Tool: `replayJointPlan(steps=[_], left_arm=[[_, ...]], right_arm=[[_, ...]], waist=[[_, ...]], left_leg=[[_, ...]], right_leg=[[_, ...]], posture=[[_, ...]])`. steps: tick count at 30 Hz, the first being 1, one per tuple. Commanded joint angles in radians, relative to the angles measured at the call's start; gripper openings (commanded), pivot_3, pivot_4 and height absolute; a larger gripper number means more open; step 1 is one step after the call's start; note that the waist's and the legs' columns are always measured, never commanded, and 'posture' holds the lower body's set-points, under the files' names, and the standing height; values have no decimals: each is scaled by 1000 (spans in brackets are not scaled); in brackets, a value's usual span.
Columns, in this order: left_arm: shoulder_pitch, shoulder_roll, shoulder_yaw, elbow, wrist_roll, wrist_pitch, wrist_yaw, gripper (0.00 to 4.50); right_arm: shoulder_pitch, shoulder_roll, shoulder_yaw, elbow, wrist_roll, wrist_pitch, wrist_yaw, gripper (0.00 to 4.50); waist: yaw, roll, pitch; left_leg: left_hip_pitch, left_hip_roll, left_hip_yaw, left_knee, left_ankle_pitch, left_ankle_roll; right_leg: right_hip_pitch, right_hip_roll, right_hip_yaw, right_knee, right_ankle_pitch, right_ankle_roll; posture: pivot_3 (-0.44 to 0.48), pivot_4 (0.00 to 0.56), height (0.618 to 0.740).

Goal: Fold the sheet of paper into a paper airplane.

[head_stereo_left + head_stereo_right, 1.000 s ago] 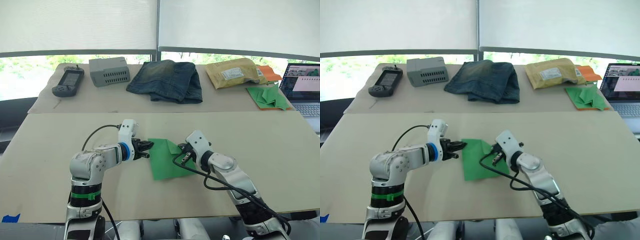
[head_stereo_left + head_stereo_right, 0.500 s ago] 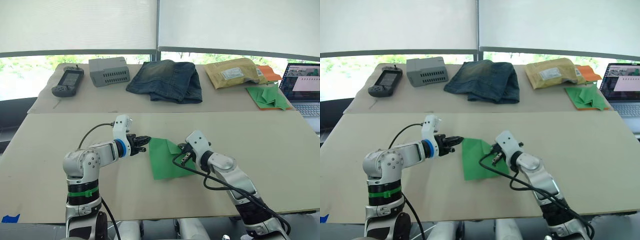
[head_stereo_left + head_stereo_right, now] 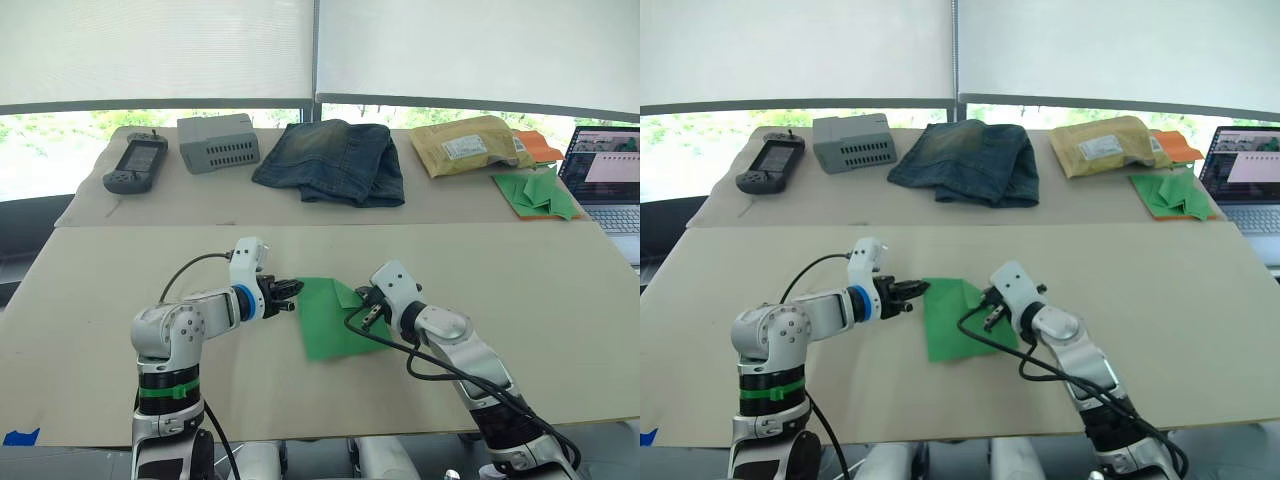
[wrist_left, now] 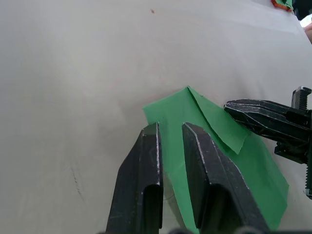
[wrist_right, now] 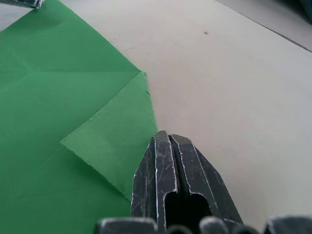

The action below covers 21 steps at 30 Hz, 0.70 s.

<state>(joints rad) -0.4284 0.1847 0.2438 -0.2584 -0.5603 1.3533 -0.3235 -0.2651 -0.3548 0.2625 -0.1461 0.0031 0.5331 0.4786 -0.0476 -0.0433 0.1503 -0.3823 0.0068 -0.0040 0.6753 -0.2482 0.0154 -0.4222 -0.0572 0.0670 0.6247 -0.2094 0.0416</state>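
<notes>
The sheet of paper (image 3: 335, 318) lies flat on the desk (image 3: 560, 300). Left gripper (image 3: 292, 291) fingers slightly apart at its left edge; right gripper (image 3: 366, 300) fingers together on its folded corner.

Silver-white jointed arms carry black cables, black two-fingered grippers (left wrist blue-ringed), and a green band.

Sheet of paper (image 3: 334, 318) lies between both end effectors — left (image 3: 293, 291), right (image 3: 364, 300).
</notes>
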Motion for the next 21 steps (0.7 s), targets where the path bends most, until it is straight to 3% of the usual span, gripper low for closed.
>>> replayJointPlan(steps=[1, 3, 15, 21], left_arm=[[-19, -6, 42, -20, -38, 6, 6, 2186], [-24, -6, 52, -16, -39, 3, 15, 2849], [-2, -21, -53, 12, -32, -41, 8, 2849], [-7, -9, -106, 38, -21, -87, 2, 1028]], right_arm=[[23, 3, 37, 46, -17, 21, 13, 0], [20, 4, 37, 48, -17, 20, 13, 0], [17, 6, 32, 49, -32, 21, 15, 0], [15, 7, 31, 47, -34, 23, 14, 0]], waist=[[0, 0, 0], [0, 0, 0], [0, 0, 0], [0, 0, 0]], left_leg=[[0, 0, 0, 0, 0, 0], [0, 0, 0, 0, 0, 0], [0, 0, 0, 0, 0, 0], [0, 0, 0, 0, 0, 0]], right_leg=[[0, 0, 0, 0, 0, 0], [0, 0, 0, 0, 0, 0], [0, 0, 0, 0, 0, 0], [0, 0, 0, 0, 0, 0]], posture=[[0, 150, 728], [0, 150, 728], [0, 150, 728], [0, 150, 728]])
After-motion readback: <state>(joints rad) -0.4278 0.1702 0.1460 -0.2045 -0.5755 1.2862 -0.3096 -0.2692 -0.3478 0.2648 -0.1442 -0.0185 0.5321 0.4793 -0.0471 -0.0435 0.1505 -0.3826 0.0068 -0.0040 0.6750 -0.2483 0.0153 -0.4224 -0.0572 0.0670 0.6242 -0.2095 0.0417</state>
